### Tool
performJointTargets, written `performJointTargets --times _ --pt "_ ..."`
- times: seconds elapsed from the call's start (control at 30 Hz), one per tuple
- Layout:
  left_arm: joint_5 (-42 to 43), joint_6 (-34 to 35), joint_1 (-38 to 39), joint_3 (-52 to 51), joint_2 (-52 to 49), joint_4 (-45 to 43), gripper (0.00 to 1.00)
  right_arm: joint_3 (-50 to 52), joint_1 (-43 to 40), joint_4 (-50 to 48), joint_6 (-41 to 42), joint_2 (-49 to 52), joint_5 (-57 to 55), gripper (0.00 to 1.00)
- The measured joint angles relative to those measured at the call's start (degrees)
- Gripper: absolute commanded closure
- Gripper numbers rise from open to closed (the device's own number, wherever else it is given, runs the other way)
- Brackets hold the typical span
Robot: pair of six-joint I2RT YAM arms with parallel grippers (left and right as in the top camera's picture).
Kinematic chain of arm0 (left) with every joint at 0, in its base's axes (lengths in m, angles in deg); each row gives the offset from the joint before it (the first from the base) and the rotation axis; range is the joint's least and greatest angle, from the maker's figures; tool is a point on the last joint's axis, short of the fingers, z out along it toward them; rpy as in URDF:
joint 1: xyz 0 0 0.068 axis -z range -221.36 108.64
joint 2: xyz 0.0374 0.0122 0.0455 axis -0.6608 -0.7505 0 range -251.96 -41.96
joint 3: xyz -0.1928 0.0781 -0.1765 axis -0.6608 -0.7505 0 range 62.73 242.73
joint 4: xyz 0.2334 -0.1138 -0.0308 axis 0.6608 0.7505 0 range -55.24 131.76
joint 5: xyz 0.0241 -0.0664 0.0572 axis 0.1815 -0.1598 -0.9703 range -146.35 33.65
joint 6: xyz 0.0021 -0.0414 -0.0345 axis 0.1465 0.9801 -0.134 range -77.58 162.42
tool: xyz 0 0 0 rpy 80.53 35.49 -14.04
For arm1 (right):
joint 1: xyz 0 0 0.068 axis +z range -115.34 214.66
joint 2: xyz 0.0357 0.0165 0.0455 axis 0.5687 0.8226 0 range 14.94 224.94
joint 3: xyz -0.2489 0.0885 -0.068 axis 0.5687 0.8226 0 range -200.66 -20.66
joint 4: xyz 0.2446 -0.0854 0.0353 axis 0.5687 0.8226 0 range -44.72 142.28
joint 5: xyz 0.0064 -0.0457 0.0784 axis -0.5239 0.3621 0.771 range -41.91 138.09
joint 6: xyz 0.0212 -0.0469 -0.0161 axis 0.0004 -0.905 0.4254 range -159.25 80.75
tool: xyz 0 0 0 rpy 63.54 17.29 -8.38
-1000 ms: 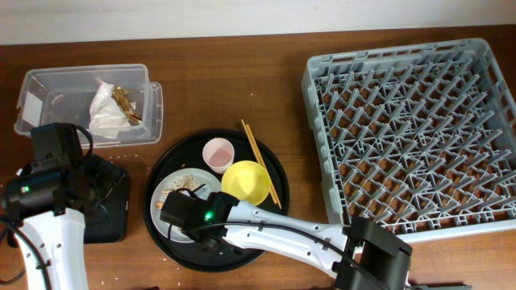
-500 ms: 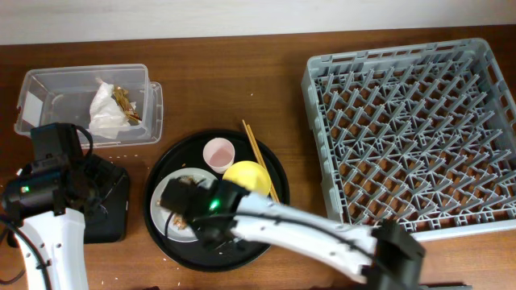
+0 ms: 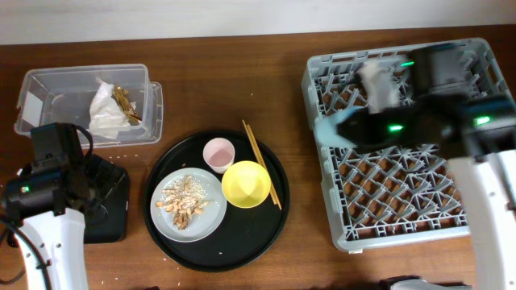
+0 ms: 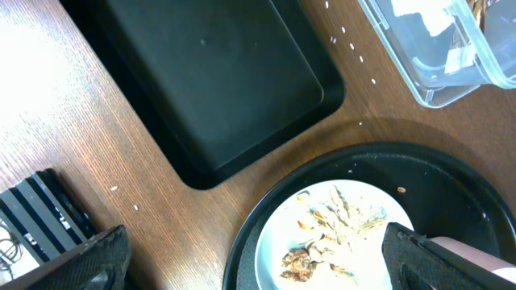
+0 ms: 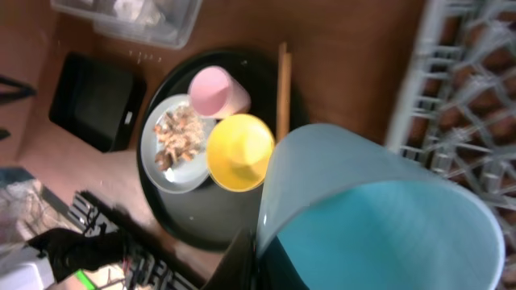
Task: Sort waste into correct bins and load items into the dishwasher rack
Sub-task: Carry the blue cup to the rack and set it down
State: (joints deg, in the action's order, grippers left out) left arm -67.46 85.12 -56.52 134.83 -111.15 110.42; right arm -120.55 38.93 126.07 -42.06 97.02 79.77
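My right gripper [image 3: 355,129] is shut on the light-blue cup [image 3: 332,129] and holds it over the left part of the grey dishwasher rack [image 3: 419,229]. In the right wrist view the cup [image 5: 379,217] fills the lower right of the frame, with a finger [image 5: 260,259] on its rim. The pink cup [image 3: 218,153], yellow bowl [image 3: 246,183], chopsticks [image 3: 260,161] and the plate [image 3: 211,216] with food scraps [image 3: 184,201] sit on the round black tray [image 3: 242,250]. My left gripper [image 4: 266,270] is open and empty to the left of the round tray.
The clear tub [image 3: 56,89] at the back left holds the white napkin [image 3: 103,114] and the brown wrapper [image 3: 125,103]. The shallow black rectangular tray [image 4: 218,80] lies left of the round tray, partly under my left arm [image 3: 48,193].
My right arm has swung from over the plate on the round tray to over the rack, carrying the light-blue cup. The plate and scraps now show. The left arm has not moved.
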Motion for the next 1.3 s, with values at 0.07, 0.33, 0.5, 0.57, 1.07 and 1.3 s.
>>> performJointTargets --times 0.07,0.33,0.5,0.57,1.07,1.3 --pt "0.0 0.0 0.0 0.0 0.0 0.0 0.01 0.2 -8.8 1.1 -5.4 1.3 4.4 0.96" --pt "0.0 0.0 0.0 0.0 0.0 0.0 0.01 2.6 -26.8 0.1 -23.3 14.6 21.8 0.96" --pt "0.0 0.0 0.0 0.0 0.0 0.0 0.01 2.6 -29.3 -5.3 -25.8 25.9 31.1 0.96" --pt "0.0 0.0 0.0 0.0 0.0 0.0 0.01 2.6 -30.2 -6.8 -26.1 29.8 34.6 0.96" --pt "0.0 0.0 0.0 0.0 0.0 0.0 0.01 2.7 -36.5 -12.5 -26.3 41.0 48.0 0.96" --pt "0.0 0.0 0.0 0.0 0.0 0.0 0.01 4.3 -36.5 -12.3 -26.3 41.0 47.8 0.96"
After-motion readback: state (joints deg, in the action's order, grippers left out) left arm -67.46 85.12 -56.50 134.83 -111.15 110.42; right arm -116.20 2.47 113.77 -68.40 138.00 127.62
